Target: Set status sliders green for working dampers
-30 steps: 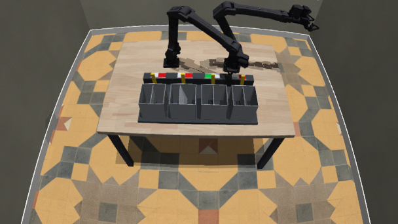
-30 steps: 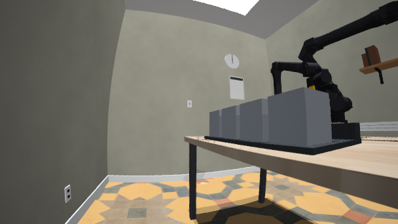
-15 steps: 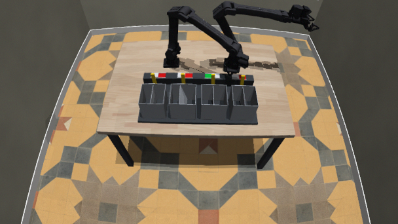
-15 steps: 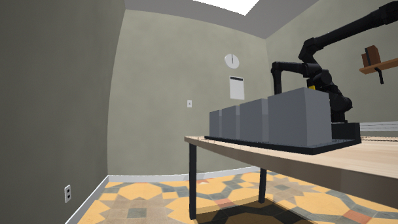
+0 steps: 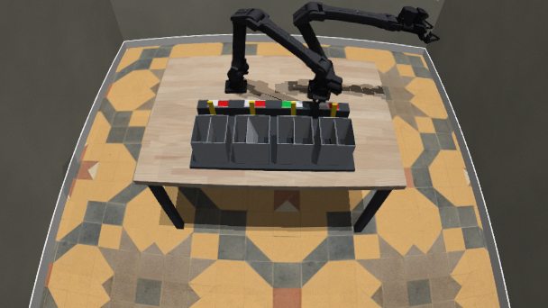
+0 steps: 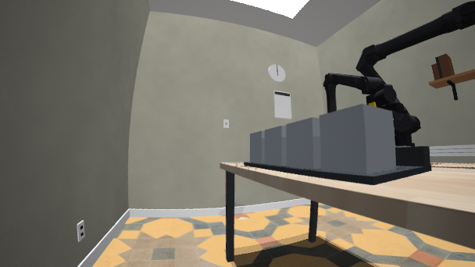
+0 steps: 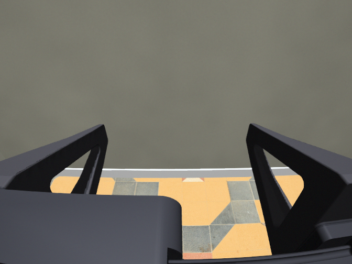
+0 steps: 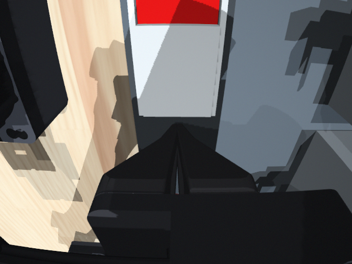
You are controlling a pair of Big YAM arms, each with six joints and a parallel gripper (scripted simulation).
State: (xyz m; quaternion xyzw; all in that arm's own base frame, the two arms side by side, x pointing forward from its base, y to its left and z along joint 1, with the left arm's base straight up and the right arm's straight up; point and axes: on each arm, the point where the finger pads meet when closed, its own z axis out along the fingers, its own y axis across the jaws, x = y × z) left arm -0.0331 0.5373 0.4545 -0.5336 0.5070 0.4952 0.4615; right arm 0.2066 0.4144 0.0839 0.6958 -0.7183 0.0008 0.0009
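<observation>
Along the table (image 5: 167, 162) (image 6: 344, 192), from left to right in the top view, the first damper (image 5: 210, 154) (image 6: 256, 147) and second damper (image 5: 251, 154) (image 6: 273, 145) are standing at sliders showing red (image 5: 223, 104) (image 5: 260, 104). The third damper (image 5: 295, 155) (image 6: 299, 143) is standing at one showing green (image 5: 287, 104), the fourth damper (image 5: 335, 155) (image 6: 343, 142) at one showing red (image 5: 333, 107). The right gripper (image 5: 316, 109) (image 8: 177, 132) is pointing down near the slider row, fingers clenched on nothing. Farthest right, well apart from the dampers, the left gripper (image 5: 433, 38) (image 7: 176, 131) is hanging with fingers spread, holding nothing.

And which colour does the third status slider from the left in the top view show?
Green: the third slider shows it best in the top view.
</observation>
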